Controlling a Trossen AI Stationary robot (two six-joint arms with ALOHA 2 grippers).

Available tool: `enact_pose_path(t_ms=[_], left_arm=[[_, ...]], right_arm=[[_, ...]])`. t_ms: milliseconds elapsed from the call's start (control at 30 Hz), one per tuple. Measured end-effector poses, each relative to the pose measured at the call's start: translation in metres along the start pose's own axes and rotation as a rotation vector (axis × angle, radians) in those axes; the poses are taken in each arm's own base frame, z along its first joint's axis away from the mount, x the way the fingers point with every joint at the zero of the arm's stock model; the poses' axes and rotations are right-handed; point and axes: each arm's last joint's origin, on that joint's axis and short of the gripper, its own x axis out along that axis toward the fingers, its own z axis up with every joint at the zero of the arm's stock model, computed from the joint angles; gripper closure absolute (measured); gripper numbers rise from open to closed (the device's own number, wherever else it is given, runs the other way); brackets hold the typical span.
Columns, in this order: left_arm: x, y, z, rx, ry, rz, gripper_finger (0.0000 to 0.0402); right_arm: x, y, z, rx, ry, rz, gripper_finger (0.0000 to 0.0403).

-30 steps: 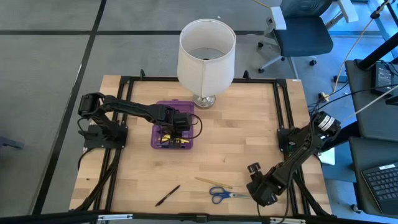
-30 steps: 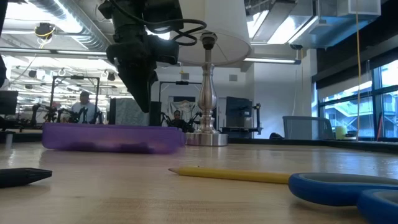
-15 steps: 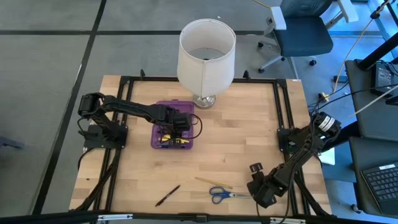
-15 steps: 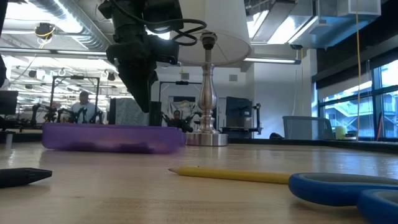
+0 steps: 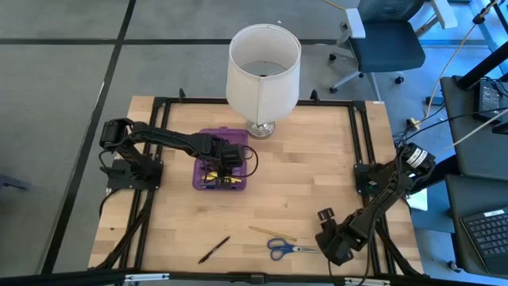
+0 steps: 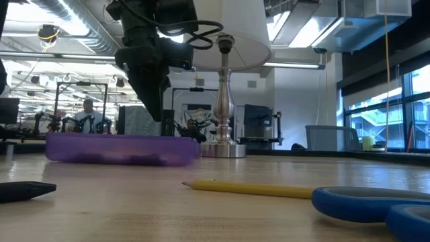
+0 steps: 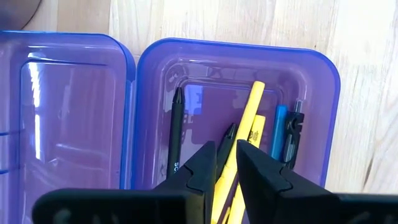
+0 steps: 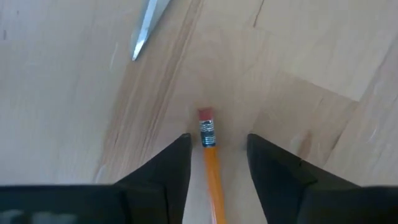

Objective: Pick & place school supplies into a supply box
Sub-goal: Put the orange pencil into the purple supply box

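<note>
While my left gripper (image 7: 226,163) hangs over the open purple box (image 5: 220,170), fingers nearly together, my right gripper (image 8: 217,155) at five o'clock straddles an orange pencil (image 8: 211,160), fingers apart.

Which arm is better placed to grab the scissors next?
Right. The right gripper is low at the table's near edge beside the scissors, though a pencil lies between its fingers. The left gripper hangs over the supply box, farther off.
</note>
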Motion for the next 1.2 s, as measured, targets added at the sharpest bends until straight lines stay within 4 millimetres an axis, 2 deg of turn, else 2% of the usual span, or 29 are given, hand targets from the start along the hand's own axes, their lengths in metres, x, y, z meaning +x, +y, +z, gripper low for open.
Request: enact_pose_path(t_ms=[267,467,800,1200], left_arm=[[-0.0001,0.0019,0.0002,0.000,-0.005,0.063,0.0347],[-0.0001,0.0020,0.0002,0.000,-0.005,0.064,0.0343],[-0.0001,0.0020,0.0002,-0.001,-0.005,0.064,0.0345],[-0.0001,0.0017,0.0001,0.000,-0.005,0.063,0.0347]], right_arm=[[0.0003,0.0000,0.0010,-0.150,-0.017,-0.017,0.0249],[0.0003,0.0004,0.0015,-0.178,-0.024,-0.016,0.0293],[0.0005,0.0015,0.0039,-0.138,-0.046,0.002,0.0363],[0.0004,0.0016,0.0042,-0.012,-0.048,0.006,0.0375]])
